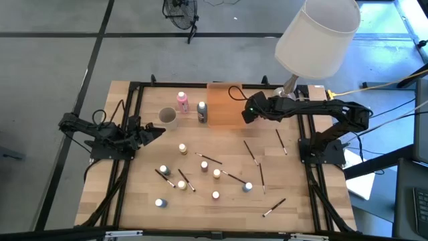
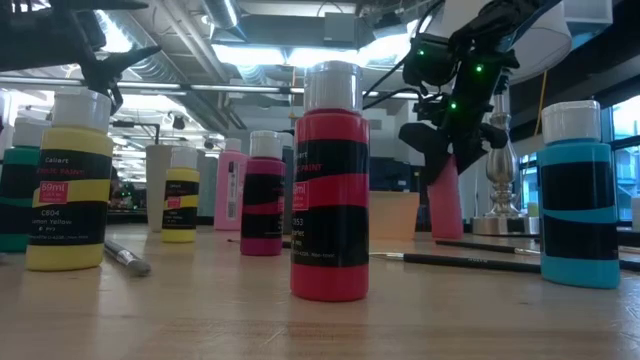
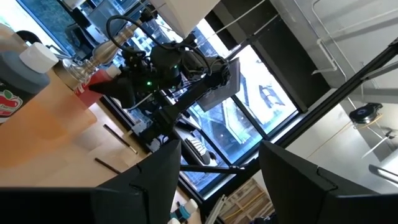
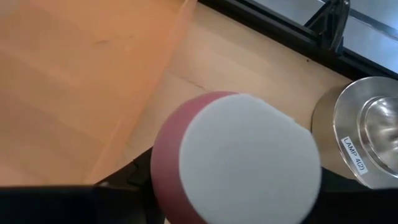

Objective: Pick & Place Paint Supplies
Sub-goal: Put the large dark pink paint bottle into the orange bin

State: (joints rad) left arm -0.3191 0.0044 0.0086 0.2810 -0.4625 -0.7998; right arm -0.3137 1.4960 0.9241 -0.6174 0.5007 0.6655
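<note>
A red paint bottle stands nearest on the surface. Right gripper pinches a pink bottle beside the lamp base; left gripper hovers spread.

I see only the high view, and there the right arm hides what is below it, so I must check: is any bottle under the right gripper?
Observer: Yes. The right wrist view shows a pink bottle with a white cap directly under the right gripper.
Operator: Does it stand or lie?
Observer: The low view shows it upright, its foot apparently at table level.
Operator: Is the left gripper busy?
Observer: No. In the left wrist view the left gripper is open, with nothing between its fingers.
</note>
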